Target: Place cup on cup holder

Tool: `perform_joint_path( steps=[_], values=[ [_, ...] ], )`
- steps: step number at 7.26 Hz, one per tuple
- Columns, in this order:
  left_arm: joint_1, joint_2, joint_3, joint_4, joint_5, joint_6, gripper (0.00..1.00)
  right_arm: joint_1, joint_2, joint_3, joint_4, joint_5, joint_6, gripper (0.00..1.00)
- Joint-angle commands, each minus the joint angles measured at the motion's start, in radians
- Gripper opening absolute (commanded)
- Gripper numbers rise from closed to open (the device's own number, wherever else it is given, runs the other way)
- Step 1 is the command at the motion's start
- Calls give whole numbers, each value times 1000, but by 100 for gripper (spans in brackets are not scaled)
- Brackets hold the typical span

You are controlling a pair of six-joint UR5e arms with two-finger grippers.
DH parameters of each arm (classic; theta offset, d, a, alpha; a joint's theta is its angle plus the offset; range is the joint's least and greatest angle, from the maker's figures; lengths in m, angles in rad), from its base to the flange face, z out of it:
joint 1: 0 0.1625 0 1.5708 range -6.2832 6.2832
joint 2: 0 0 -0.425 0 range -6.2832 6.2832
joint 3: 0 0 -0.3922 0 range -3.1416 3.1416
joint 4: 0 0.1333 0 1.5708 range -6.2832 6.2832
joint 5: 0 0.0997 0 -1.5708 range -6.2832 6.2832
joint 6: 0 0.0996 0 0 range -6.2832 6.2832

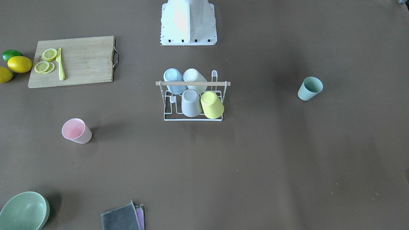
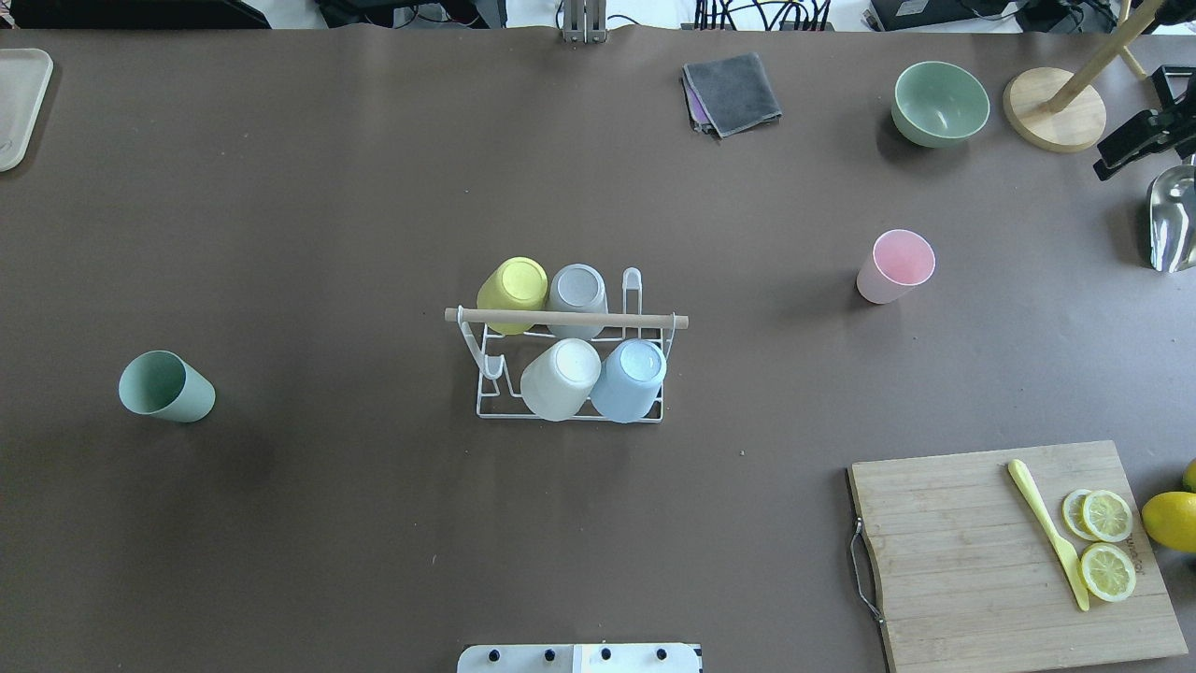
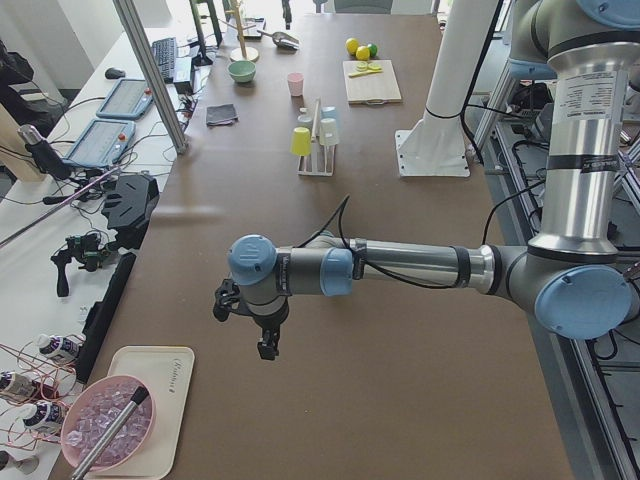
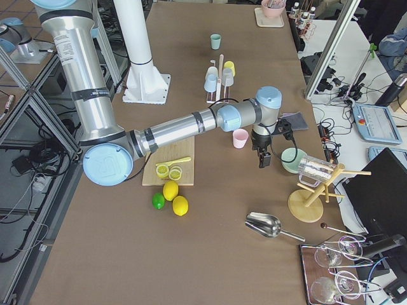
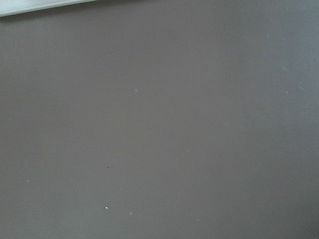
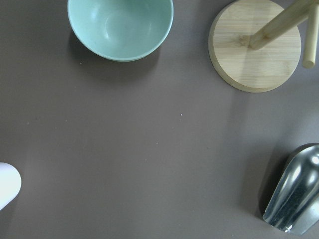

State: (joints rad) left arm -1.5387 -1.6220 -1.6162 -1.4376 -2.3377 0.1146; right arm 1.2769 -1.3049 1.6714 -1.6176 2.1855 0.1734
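Note:
The white wire cup holder (image 2: 486, 397) with a wooden rod handle (image 2: 565, 319) stands mid-table. It carries a yellow (image 2: 513, 292), a grey (image 2: 577, 294), a white (image 2: 560, 379) and a blue cup (image 2: 629, 379), all upside down. A green cup (image 2: 166, 386) stands loose to its left and a pink cup (image 2: 895, 266) to its right. My left gripper (image 3: 265, 345) hangs over bare table at the left end, far from the cups. My right gripper (image 4: 262, 159) hangs near the pink cup (image 4: 240, 138). I cannot tell whether either is open or shut.
A cutting board (image 2: 972, 551) with lemon slices and a yellow knife lies front right. A green bowl (image 2: 939, 103), folded cloths (image 2: 732, 92), a wooden stand base (image 2: 1054, 110) and a metal scoop (image 2: 1173, 224) are at the far right. A white tray (image 2: 19, 103) lies far left.

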Motion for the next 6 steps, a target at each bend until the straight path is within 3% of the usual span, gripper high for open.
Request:
perform_joint_path(
  steps=[1,2,3,4,6],
  values=[
    [77,-140,27,124,56,2,98,-42,15,4,-8,-1,-55,100],
    [110,-154,33,126,58,2,98,-50,16,8,-25,0,-104,100],
    [174,-244,104,138,58,2,98,-59,32,13,-62,-4,-147,100],
    [195,-391,208,237,58,2,98,-60,39,39,-120,-6,-207,100],
    [245,-469,254,315,55,2,98,-74,94,41,-218,-16,-281,100]
  ],
)
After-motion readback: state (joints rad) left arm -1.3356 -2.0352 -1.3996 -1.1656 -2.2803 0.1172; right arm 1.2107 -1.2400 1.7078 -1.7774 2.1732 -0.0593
